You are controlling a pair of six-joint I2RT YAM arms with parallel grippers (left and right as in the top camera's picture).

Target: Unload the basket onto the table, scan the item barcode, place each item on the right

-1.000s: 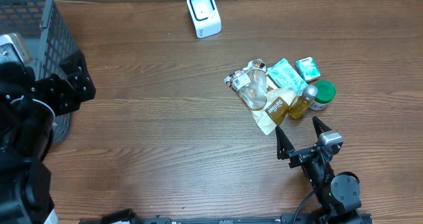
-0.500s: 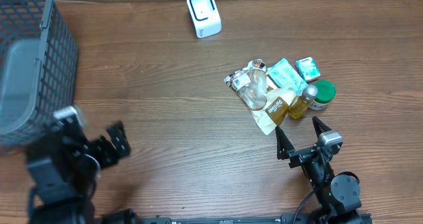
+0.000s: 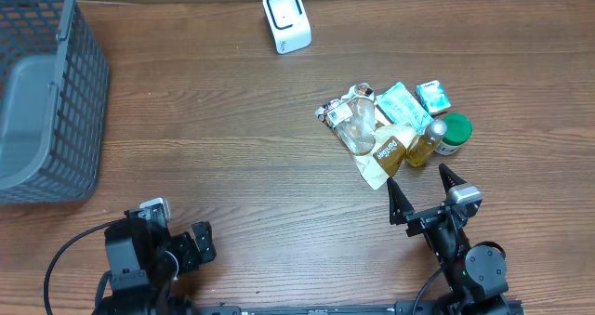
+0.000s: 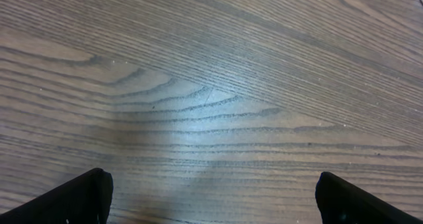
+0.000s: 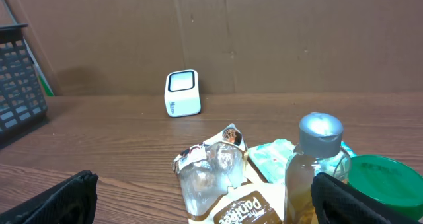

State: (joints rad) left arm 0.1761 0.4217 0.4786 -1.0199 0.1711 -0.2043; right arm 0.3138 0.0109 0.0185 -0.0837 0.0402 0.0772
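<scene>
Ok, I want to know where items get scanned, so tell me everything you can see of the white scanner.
The scanner is a small white box with rounded corners, plastic-looking. A dark-rimmed pale window sits on its upper face, with small dark print on the front below. It stands upright on the wooden table near the far edge, close to the brown back wall. Only the table touches it; the pile of items lies apart.

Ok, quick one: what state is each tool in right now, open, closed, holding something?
Left tool: open, holding nothing.
Right tool: open, holding nothing.
</scene>
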